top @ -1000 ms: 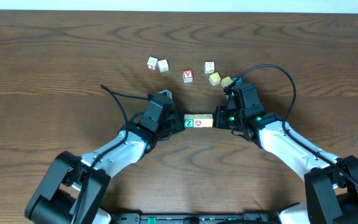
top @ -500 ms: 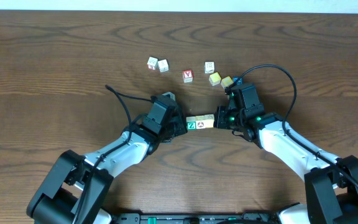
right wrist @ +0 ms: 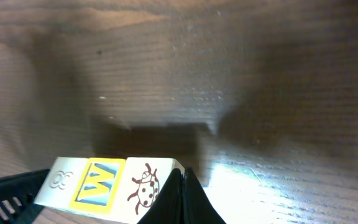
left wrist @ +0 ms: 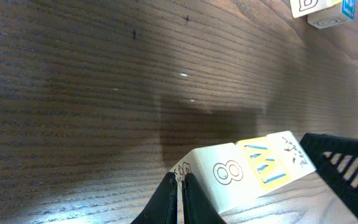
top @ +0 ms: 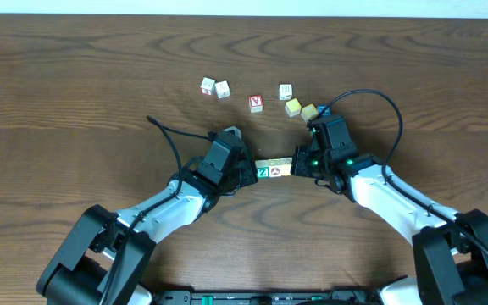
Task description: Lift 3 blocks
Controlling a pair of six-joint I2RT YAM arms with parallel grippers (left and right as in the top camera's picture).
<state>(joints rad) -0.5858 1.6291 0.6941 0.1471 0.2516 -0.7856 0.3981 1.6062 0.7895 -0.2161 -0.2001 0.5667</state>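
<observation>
Three blocks (top: 274,169) form one short row, end to end, pinched between my two grippers. From above the row shows a green face, a red face and a pale one. My left gripper (top: 254,172) is shut, its tips pressed against the row's left end. My right gripper (top: 294,163) is shut too and presses on the right end. In the left wrist view the row (left wrist: 247,171) shows an "8" and a yellow face beyond my shut gripper (left wrist: 180,183). The right wrist view shows the row (right wrist: 107,183) with a ladybug face beside my shut gripper (right wrist: 183,180). A shadow lies on the table under the row.
Loose cubes lie behind on the wooden table (top: 74,76): two pale ones (top: 214,87), a red-lettered one (top: 256,103), and several more (top: 292,107) near the right arm's cable. One cube with a blue side (left wrist: 319,9) shows in the left wrist view.
The row of blocks, pressed between both grippers, has drifted slightly right and tilted a little. The left arm has pushed in to the right with it. Both grippers have stayed shut.
</observation>
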